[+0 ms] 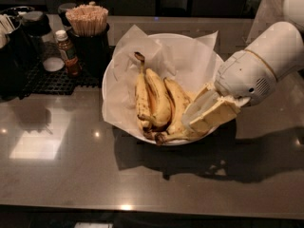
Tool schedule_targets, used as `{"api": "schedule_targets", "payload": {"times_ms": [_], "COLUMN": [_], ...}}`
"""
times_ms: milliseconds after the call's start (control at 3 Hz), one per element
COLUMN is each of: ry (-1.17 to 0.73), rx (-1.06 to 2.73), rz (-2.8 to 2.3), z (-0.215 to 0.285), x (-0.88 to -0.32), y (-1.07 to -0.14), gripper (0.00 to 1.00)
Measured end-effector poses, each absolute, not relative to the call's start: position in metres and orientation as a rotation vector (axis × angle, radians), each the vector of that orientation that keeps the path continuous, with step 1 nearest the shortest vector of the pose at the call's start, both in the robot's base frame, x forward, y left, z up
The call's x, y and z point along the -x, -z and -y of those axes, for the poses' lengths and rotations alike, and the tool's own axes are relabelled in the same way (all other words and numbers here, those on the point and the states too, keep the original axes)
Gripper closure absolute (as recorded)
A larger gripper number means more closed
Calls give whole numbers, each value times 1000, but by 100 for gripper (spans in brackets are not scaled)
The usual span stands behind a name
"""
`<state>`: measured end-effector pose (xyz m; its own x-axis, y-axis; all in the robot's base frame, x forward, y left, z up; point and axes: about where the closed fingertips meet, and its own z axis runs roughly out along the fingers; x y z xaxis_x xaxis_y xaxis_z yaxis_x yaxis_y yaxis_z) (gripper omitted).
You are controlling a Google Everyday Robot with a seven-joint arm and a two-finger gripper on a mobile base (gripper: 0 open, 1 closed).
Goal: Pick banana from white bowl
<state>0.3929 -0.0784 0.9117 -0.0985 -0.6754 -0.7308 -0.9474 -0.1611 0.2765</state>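
The white bowl, lined with crinkled white paper, stands in the middle of the dark counter. Yellow bananas lie side by side in it. The leftmost banana is curved, has brown blotches, and its dark stem points to the back. Beside it lie two more bananas with blackened tips toward the front. My gripper reaches in over the bowl's right rim. It sits low against the rightmost banana, well apart from the blotched one. The white arm comes in from the upper right.
A dark cup of wooden sticks stands just behind the bowl's left side. Next to it a small brown sauce bottle and dark containers sit on a black mat. Bare counter lies in front.
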Motion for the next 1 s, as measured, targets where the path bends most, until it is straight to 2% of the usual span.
{"api": "schedule_targets", "payload": {"times_ms": [333, 667, 1000], "ry": [-1132, -964, -631], "rx": [1844, 1882, 1962], "rz": [-1775, -1870, -1993], "z": [78, 68, 34], "x": [-393, -393, -379], "y": [-912, -920, -946], "gripper": [12, 0, 1]}}
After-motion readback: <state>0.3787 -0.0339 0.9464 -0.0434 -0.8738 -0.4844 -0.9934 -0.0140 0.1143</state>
